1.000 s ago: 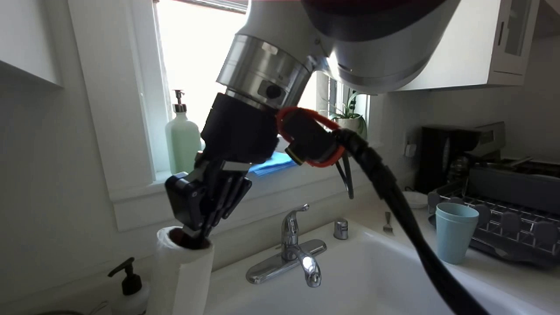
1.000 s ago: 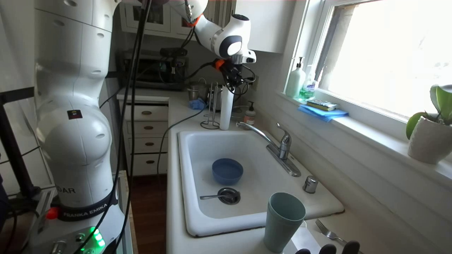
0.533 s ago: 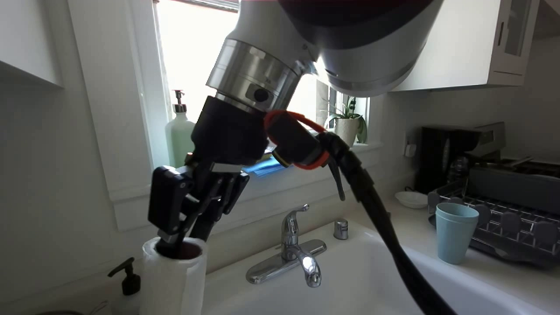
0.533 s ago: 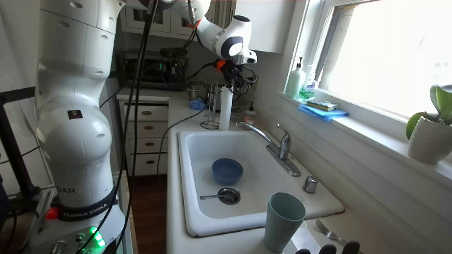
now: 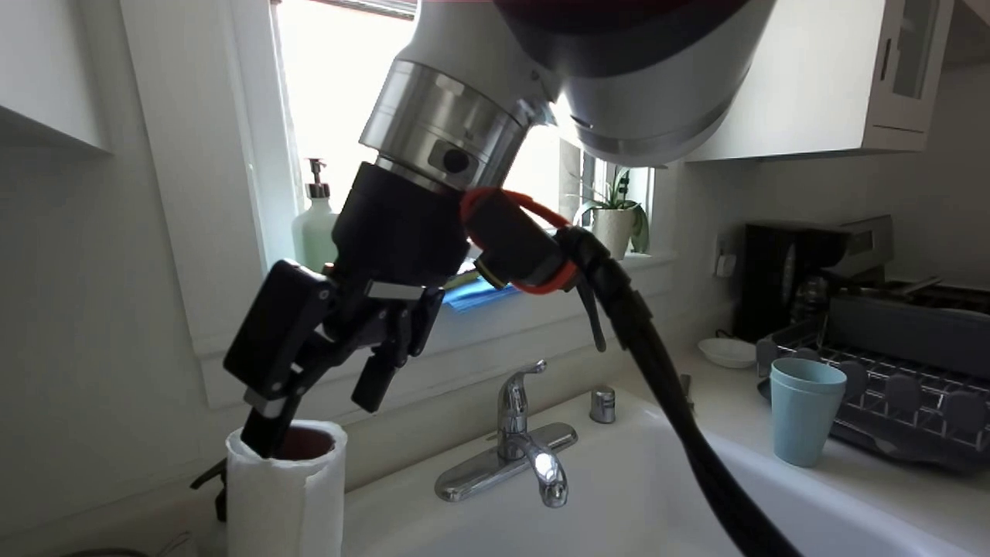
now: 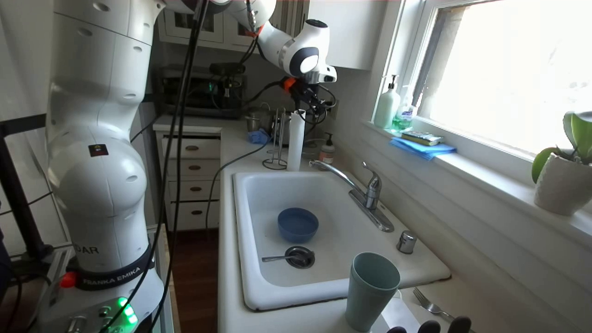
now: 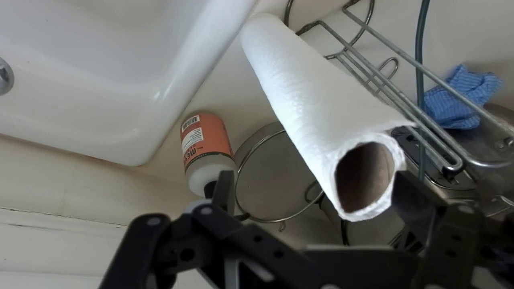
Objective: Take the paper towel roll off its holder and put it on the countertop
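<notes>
Jaws have spread apart, paper towel roll (image 5: 285, 503) upright below, top near one jaw

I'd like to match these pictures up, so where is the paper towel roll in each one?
In an exterior view: the paper towel roll is at lower left, cut off by the bottom edge.
In an exterior view: the roll is just above centre.
Wrist view: the roll slants from top centre down to the right.
Landmark in all three: the white sink.
</notes>
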{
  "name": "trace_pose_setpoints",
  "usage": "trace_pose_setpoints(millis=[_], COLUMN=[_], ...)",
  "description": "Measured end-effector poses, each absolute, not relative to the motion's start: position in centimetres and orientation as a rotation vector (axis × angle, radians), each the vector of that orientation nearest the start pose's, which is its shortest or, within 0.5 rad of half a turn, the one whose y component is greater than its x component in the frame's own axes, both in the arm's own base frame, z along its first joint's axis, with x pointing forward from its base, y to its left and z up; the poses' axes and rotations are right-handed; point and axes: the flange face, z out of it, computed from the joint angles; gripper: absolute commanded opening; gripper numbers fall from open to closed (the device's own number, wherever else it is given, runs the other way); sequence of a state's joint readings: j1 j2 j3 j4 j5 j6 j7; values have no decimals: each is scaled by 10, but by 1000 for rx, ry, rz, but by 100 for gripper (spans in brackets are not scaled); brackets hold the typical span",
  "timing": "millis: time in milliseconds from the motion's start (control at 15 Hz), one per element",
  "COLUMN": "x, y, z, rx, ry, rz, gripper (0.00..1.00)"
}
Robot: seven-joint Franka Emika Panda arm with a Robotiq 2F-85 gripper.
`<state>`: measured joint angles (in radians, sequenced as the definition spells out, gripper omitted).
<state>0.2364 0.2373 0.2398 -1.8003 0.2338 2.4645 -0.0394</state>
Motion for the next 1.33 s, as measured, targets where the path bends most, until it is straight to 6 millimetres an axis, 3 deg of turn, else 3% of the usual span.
trace_pose_setpoints(millis=[533,867,1333], x=[595,598,606], y=[295,311,314], z=[450,451,454], rx=[-2725,-2666,-2650], ry=[-462,-377,-284], rz=[-481,-440,-432], gripper=[100,100,100])
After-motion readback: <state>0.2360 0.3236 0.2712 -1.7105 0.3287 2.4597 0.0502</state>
